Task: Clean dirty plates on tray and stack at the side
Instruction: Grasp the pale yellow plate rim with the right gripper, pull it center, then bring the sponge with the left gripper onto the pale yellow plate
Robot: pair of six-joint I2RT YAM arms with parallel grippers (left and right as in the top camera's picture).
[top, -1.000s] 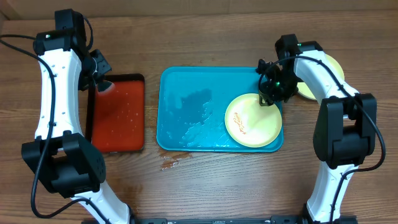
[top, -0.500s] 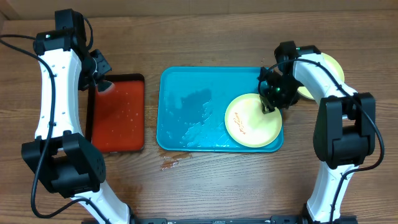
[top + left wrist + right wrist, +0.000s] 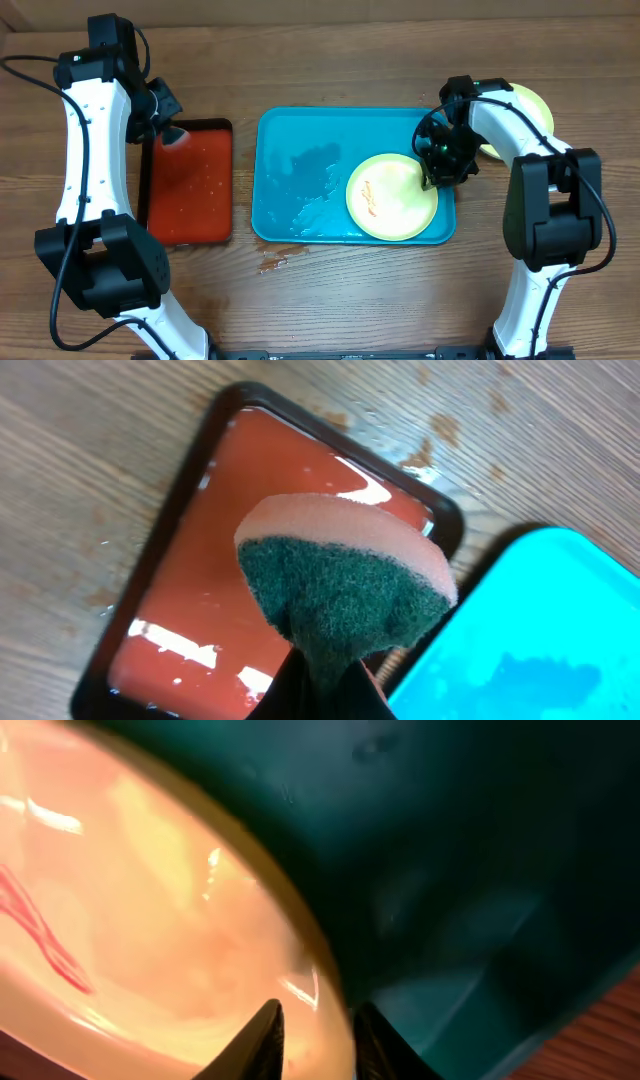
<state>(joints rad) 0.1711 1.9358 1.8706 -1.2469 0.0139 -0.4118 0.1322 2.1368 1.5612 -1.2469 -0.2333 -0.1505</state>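
Note:
A pale yellow-green plate (image 3: 392,200) with a red-orange smear lies in the right half of the turquoise tray (image 3: 300,150). My right gripper (image 3: 437,176) is part open at the plate's right rim; in the right wrist view its fingers (image 3: 315,1032) straddle the plate's edge (image 3: 150,920) over the tray floor (image 3: 450,870). Another yellow-green plate (image 3: 527,104) lies on the table to the right of the tray, partly hidden by the right arm. My left gripper (image 3: 165,133) is shut on a pink and green sponge (image 3: 340,585), held above the red tray (image 3: 190,610).
The red tray with a black rim (image 3: 190,185) lies left of the turquoise tray and is wet. Water patches shine on the turquoise tray's left half (image 3: 310,165). A small reddish spill (image 3: 275,263) marks the wood in front of the tray.
The smeared plate has slid left and turned a little on the tray, with my right gripper at its right rim. The left arm and sponge have not moved.

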